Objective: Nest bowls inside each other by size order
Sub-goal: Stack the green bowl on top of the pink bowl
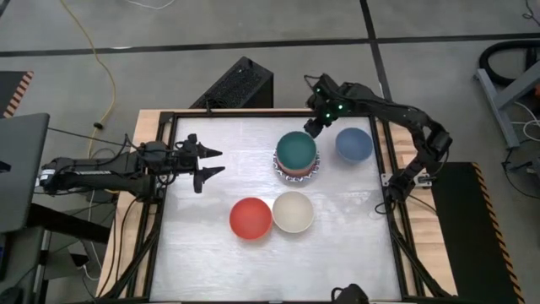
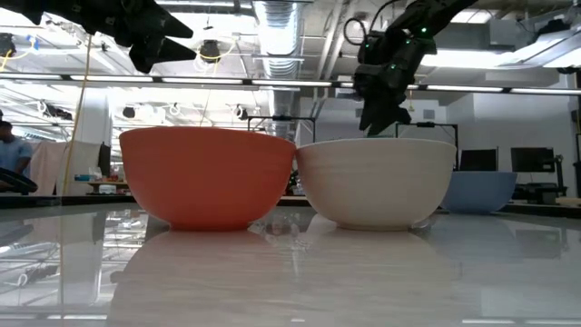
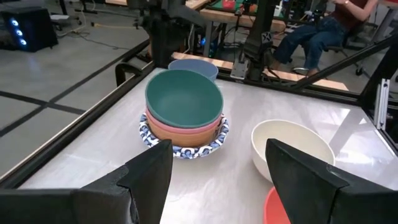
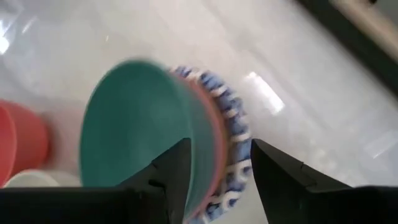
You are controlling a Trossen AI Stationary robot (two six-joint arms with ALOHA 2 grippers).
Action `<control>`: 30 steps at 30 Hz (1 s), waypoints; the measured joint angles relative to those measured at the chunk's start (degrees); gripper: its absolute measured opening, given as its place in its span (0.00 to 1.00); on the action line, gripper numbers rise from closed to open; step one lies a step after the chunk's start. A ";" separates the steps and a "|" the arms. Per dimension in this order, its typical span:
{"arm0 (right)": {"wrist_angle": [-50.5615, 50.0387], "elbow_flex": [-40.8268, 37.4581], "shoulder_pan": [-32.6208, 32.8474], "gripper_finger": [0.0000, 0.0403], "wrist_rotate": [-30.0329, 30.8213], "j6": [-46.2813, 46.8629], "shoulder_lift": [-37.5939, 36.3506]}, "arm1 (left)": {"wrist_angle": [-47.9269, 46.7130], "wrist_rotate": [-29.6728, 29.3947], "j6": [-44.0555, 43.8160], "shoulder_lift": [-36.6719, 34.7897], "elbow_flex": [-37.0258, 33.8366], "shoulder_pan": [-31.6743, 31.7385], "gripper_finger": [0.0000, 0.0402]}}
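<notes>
Stack: the dark green bowl (image 1: pixel 296 149) sat on top of pink bowls (image 3: pixel 185 131), all nested in a white bowl with a blue-patterned rim (image 3: pixel 186 149), towards the far right of the desk (image 1: pixel 202 262)
What the overhead view hid: both my wrist views showed the pink layers under the green one
Blue bowl (image 1: pixel 353 144): alone, just right of the stack, apart from it
Red bowl (image 1: pixel 251 218): near the desk's middle, touching or nearly touching the cream bowl (image 1: pixel 293 211) on its right
Low view: red and cream bowls filled it side by side, hiding the stack; the blue bowl (image 2: pixel 481 192) peeked out behind on the right
My right gripper (image 1: pixel 312 128): above the stack's far edge, jaws half open, straddling the stack's rims in my right wrist view without touching them
My left gripper (image 1: pixel 209 162): at the desk's left side, jaws spread wide, holding nothing, pointed at the stack
Room beyond: a seated person (image 3: pixel 329 25) showed in my left wrist view
</notes>
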 joint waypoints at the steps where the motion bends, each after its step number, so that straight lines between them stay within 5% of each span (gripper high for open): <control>1: 0.16 0.00 -0.59 0.45 -0.08 -0.04 -0.62 | -0.01 0.00 -0.11 0.00 0.00 0.00 0.62; 12: -2.05 -1.28 -3.22 0.22 -2.25 -0.31 -10.13 | -2.08 0.07 -0.79 0.02 0.00 0.00 0.62; 20: 9.71 -12.02 -0.07 0.04 -2.32 1.70 -10.66 | -1.87 0.07 -0.60 0.42 0.00 0.00 0.62; 30: 16.91 -19.67 1.02 0.05 -2.49 2.97 -10.68 | -0.35 0.04 -0.92 3.91 0.00 0.00 0.62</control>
